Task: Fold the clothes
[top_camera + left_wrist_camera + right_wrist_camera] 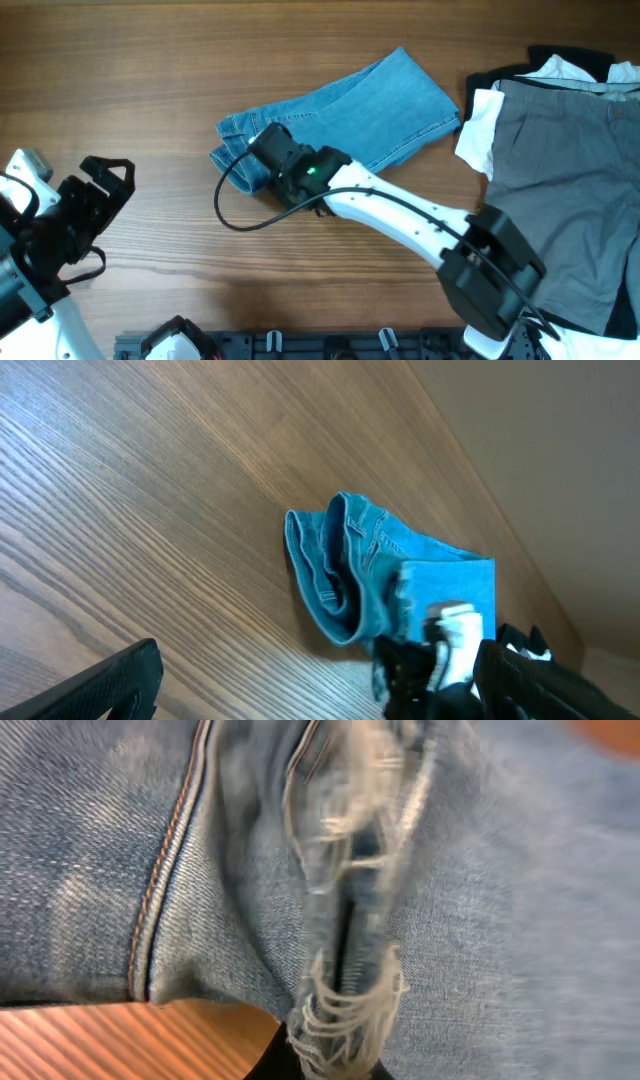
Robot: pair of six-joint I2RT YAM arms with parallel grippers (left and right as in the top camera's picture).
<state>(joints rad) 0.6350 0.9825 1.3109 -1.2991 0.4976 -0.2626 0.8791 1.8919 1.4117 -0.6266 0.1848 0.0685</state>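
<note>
Although overhead hides its grip, wrist view shows right end effector [325, 1055] clamping jeans [100, 840].

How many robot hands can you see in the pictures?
2. The left gripper is open at the left side, holding nothing. The right gripper is in the middle, shut on the blue jeans.

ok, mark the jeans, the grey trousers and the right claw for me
jeans [370, 115], overhead view, on the flat middle of the blue denim.
grey trousers [570, 170], overhead view, on the bare grey cloth at centre.
right claw [258, 150], overhead view, at its tips, shut on the jeans' edge.
</note>
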